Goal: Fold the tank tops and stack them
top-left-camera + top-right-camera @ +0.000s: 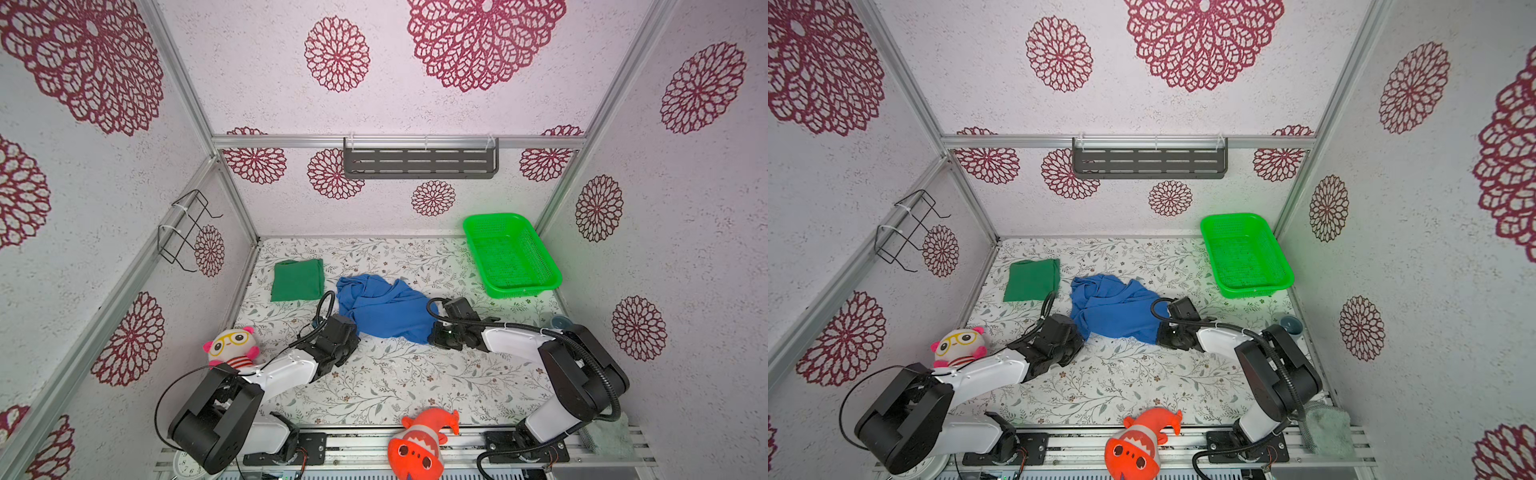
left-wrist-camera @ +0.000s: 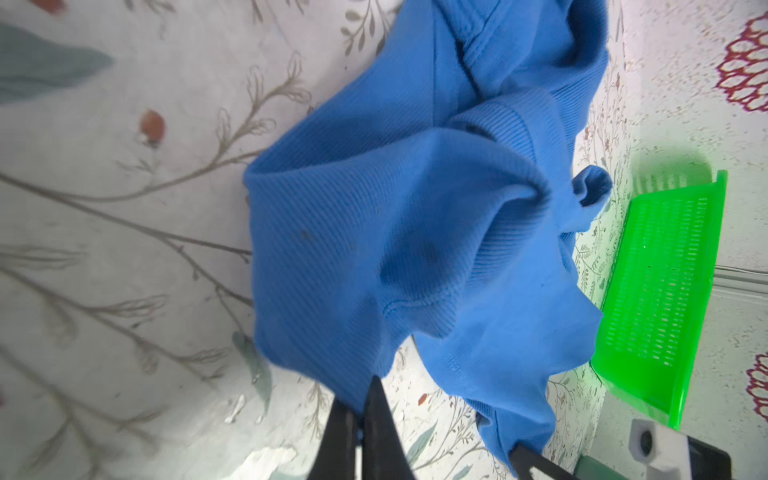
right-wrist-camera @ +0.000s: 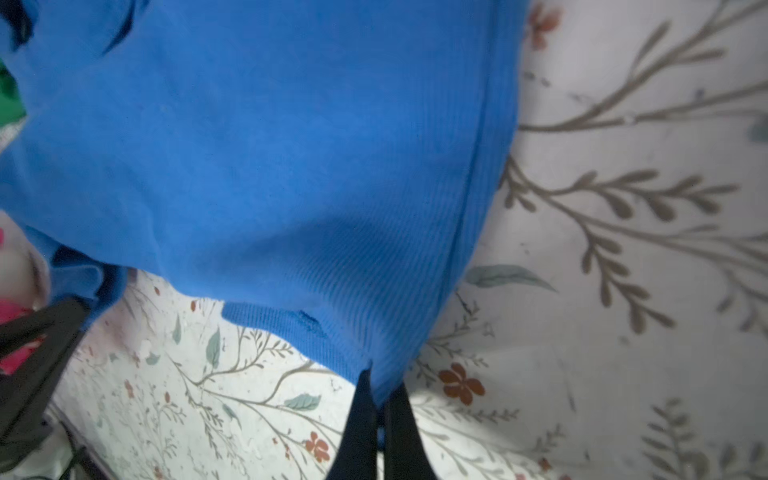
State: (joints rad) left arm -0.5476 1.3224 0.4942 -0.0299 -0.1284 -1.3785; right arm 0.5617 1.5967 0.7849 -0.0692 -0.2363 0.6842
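Note:
The royal blue tank top (image 1: pixel 382 307) (image 1: pixel 1113 309) lies crumpled in the middle of the table in both top views. My left gripper (image 1: pixel 355 330) (image 2: pixel 360 405) is shut on its near left corner, with blue cloth pinched between the black fingers (image 2: pixel 380 415). At the near right corner, my right gripper (image 1: pixel 432 334) (image 3: pixel 381 390) is shut on the hem in the same way. The dark green tank top (image 1: pixel 297 279) (image 1: pixel 1032 279) lies folded into a flat square at the far left, apart from both grippers.
A bright green mesh basket (image 1: pixel 511 255) sits at the far right corner. A plush with yellow glasses (image 1: pixel 230 345) lies by the left arm, an orange plush (image 1: pixel 419 444) at the front edge, and a small blue-grey bowl (image 1: pixel 1291 324) near the right wall.

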